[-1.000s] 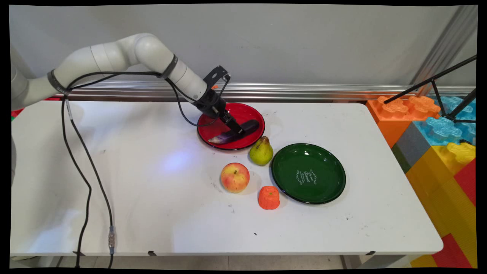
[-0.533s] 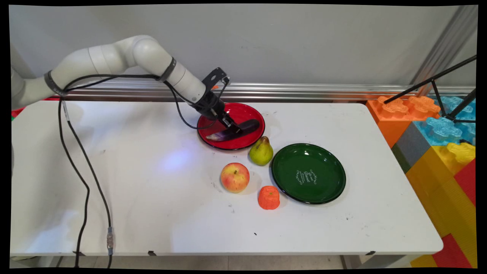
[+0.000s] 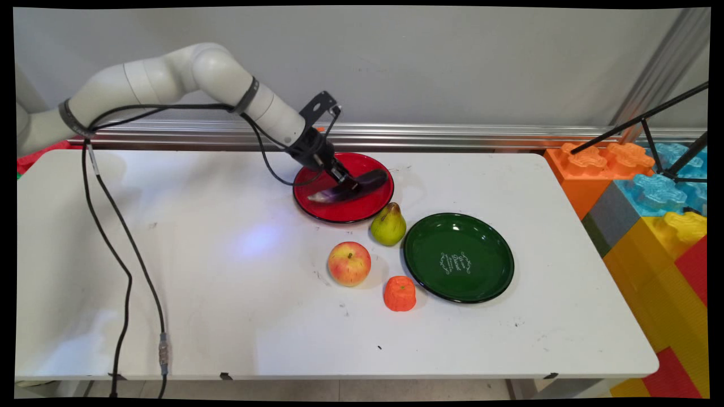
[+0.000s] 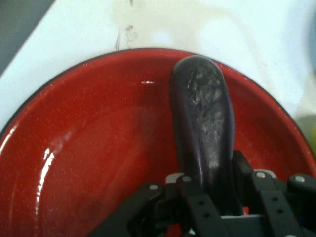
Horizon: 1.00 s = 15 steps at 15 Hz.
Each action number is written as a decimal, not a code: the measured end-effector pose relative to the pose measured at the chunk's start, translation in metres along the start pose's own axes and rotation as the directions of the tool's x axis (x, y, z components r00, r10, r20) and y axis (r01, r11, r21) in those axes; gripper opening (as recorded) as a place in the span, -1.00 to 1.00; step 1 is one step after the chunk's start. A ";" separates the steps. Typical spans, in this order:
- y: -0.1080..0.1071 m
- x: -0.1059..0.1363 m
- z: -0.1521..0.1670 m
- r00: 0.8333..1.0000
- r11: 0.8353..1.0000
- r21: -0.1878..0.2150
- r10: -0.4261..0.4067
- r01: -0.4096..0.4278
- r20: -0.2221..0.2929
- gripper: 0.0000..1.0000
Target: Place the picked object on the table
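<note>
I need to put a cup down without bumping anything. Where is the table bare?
The table is bare across its left half and along the near edge. The middle is crowded: red plate, pear, apple, orange fruit and green plate cluster together.

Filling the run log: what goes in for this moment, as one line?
hand: shut on eggplant | over red plate | pear beside plate

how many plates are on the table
2. The red plate sits at the back, under the claw gripping the eggplant. The green plate is nearer, right of the pear.
</note>
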<state>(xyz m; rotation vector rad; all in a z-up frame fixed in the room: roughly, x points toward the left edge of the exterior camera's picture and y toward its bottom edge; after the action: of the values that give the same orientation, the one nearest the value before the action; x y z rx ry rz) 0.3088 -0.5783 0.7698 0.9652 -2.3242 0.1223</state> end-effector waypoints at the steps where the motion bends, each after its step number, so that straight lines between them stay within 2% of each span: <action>1: 0.001 0.004 -0.005 1.000 1.000 0.002 -0.001 0.001 -0.005 -1.00; 5: 0.007 0.020 -0.031 1.000 1.000 -0.004 0.015 -0.016 -0.010 -1.00; 8: 0.012 0.031 -0.052 0.997 0.997 -0.034 0.072 -0.072 -0.004 -1.00; 15: 0.029 0.044 -0.089 0.976 0.969 -0.118 0.218 -0.216 0.001 -1.00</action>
<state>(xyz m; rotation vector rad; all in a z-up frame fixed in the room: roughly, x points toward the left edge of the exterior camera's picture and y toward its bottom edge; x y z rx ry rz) 0.3100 -0.5565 0.8710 0.6539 -2.4149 0.0661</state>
